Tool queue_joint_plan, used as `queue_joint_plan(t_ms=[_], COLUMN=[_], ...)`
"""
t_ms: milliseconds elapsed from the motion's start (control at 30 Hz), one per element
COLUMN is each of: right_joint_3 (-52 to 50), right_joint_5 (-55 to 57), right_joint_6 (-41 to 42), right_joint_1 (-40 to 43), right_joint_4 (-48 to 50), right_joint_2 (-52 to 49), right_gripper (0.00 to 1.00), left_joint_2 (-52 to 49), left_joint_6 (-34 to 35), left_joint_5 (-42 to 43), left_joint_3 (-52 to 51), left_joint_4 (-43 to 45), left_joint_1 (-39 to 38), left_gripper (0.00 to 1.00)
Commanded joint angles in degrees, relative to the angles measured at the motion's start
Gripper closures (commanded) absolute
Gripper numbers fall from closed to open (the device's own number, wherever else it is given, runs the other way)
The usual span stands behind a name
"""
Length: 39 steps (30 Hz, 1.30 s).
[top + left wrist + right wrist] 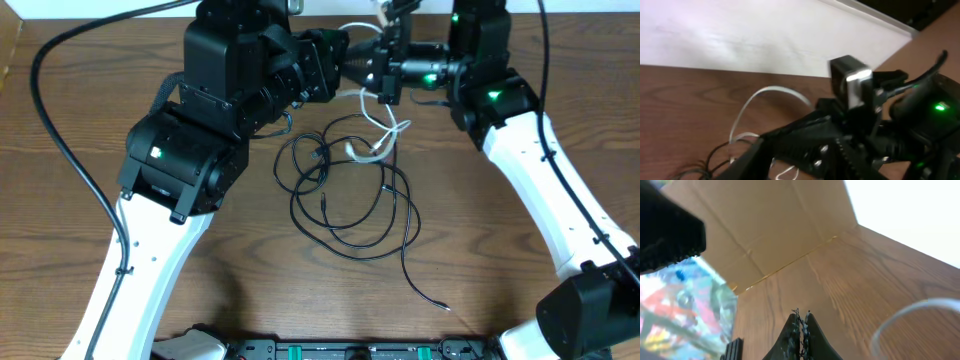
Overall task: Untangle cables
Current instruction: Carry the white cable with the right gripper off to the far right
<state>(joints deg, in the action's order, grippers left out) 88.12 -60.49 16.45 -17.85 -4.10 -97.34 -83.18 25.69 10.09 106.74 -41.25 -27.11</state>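
The thin black cable (pixel 345 195) lies in tangled loops at the table's middle, one free end trailing to the front right (pixel 445 307). The white cable (pixel 385 135) crosses the black loops' far side and rises toward both grippers. My left gripper (pixel 328 39) points right; in its wrist view the fingers (pixel 755 155) stand apart around the left gripper's centre (pixel 790 162), with the white cable (pixel 747 107) arcing beyond them. My right gripper (pixel 383 85) faces it, tip to tip. Its toothed fingers (pixel 801 322) are pressed shut on the white cable. The white cable (pixel 900 317) curves beside them.
The two arms crowd the far middle of the wooden table (pixel 520 300). A cardboard box (pixel 755 235) and a colourful sheet (pixel 680 310) stand past the table's left side. Thick black arm wires (pixel 70 150) hang at the left. The arm bases (pixel 330 350) line the front edge.
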Motion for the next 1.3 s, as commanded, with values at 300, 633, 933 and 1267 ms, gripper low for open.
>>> queue_joint_plan(t_ms=[300, 633, 933, 1267], right_joint_3=[1.44, 1.84, 1.84, 7.54], right_joint_5=[14.38, 30.51, 57.96, 52.54], right_joint_6=[11.96, 12.22, 12.22, 12.22], right_joint_1=[15.76, 34.53, 42.32, 47.71], right_joint_4=[-0.04, -0.09, 3.93, 6.32], right_joint_2=[-0.17, -0.17, -1.29, -14.12], right_gripper=[0.99, 0.99, 0.99, 0.99], left_joint_2=[0.0, -1.77, -4.42, -5.7], left_joint_6=[-0.55, -0.5, -0.44, -0.28], left_joint_5=[-10.27, -11.19, -10.56, -10.58], left_joint_3=[0.37, 0.37, 0.37, 0.37], left_joint_4=[-4.46, -5.27, -5.27, -5.35], left_joint_1=[-0.07, -0.07, -0.07, -0.07], left_gripper=[0.51, 0.34, 0.34, 0.34])
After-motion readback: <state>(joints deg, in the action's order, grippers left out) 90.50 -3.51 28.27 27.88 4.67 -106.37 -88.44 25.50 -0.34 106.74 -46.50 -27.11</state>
